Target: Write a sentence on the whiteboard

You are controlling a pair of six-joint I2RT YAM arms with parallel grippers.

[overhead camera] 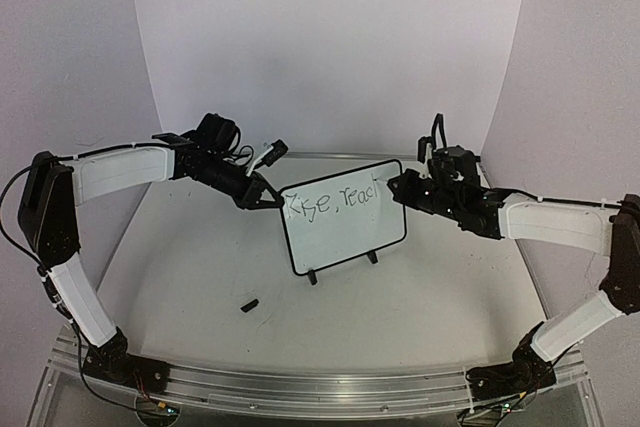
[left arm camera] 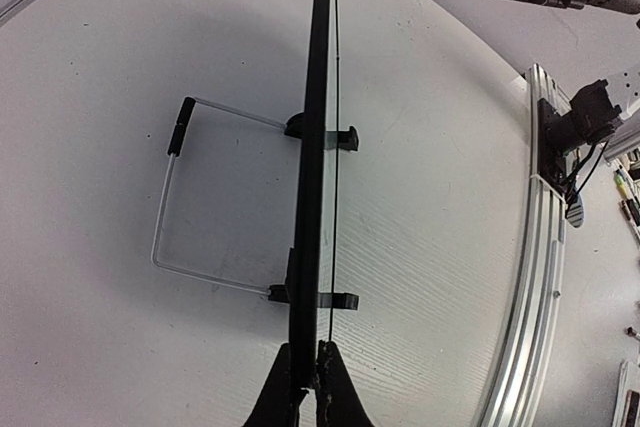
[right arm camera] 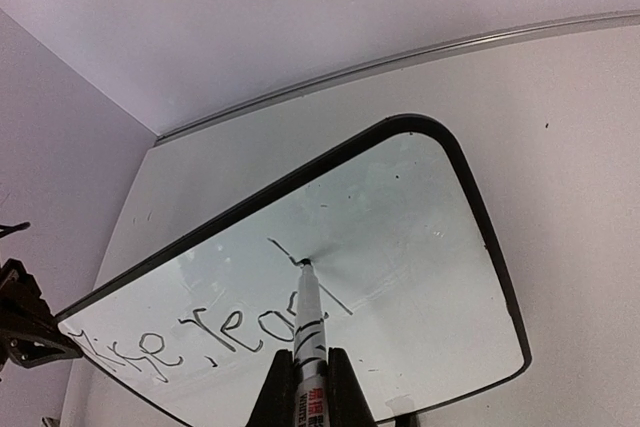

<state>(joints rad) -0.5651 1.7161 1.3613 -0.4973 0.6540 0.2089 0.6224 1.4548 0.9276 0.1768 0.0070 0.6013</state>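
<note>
Pale lilac walls (overhead camera: 330, 47) close round a pale table (overhead camera: 190, 257), and the whiteboard (overhead camera: 350, 242) stands upright on it between the two hands, on its two small black feet (left arm camera: 346, 137). The left hand (overhead camera: 270, 199) is closed tight on the board's near side edge. In the left wrist view its fingers (left arm camera: 285, 392) pinch the thin black frame from both sides, and the board runs edge-on straight away from them. A wire stand (left arm camera: 165, 209) sticks out from the board's back, off to one side of this hand.

The right hand (overhead camera: 402, 185) is at the board's opposite end, closed on a marker (right arm camera: 308, 332) that points forward out of its fingers. The marker's tip touches the white surface just ahead of the hand, partway along a thin slanted stroke.

The sentence (overhead camera: 335, 202) is only partly there — one line of dark lettering reading roughly "Rise, reac". It starts close to the left hand and runs across toward the marker tip. Seen from the right wrist, the letters (right arm camera: 200, 337) lie beside the marker, on the left hand's side of it.

A small black piece (overhead camera: 248, 304) lies flat on the table, well apart from the left hand and nearer the arm bases — what it is cannot be told. A metal rail (overhead camera: 300, 387) runs along the table's near edge behind both hands.
</note>
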